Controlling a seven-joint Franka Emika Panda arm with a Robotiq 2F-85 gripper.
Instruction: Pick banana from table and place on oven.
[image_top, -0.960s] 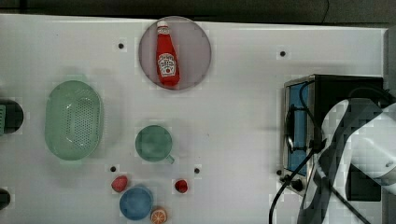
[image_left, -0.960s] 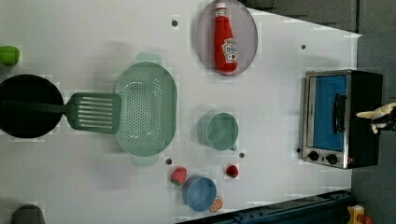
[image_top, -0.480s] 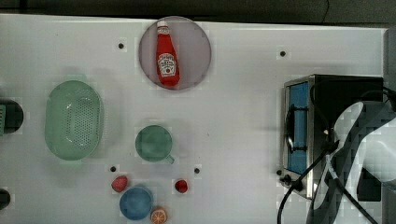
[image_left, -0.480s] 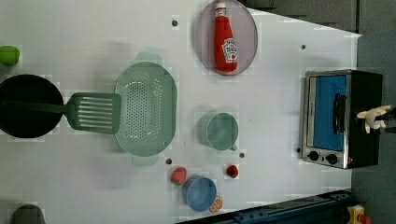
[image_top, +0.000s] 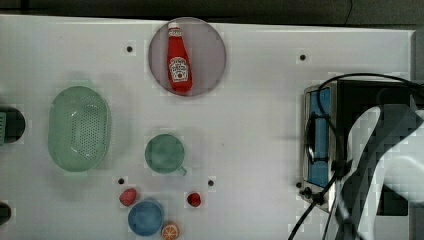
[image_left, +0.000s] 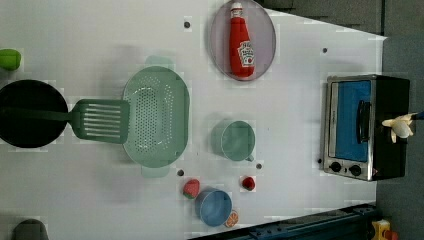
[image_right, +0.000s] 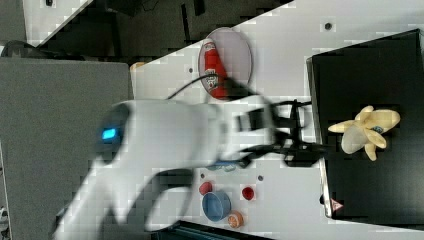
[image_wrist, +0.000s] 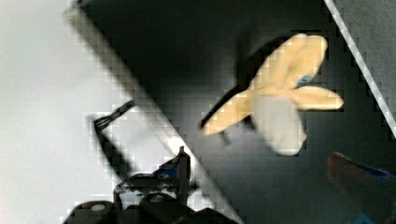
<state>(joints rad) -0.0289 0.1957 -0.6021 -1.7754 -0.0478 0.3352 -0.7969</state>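
banana (image_right: 365, 132): laid flat on the oven (image_right: 370, 190) black top, well in from the edges, so no rolling off is expected.
gripper (image_right: 300, 150): seen beside the oven's edge, apart from the fruit; probably empty, but its opening can't be told.
table (image_top: 250, 125): mug and strawberries left untouched.

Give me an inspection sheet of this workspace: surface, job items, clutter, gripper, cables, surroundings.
Surface: white table with small dark holes.
Job's things: banana, peeled, lies on the black top of the oven.
Clutter: ketchup bottle on round plate; green colander; green mug; blue bowl; orange slice; spatula across black pan.
Gripper: beside the oven's front edge in the right view, off the banana.
Cables: black cable loops above the oven.
Surroundings: grey panel.
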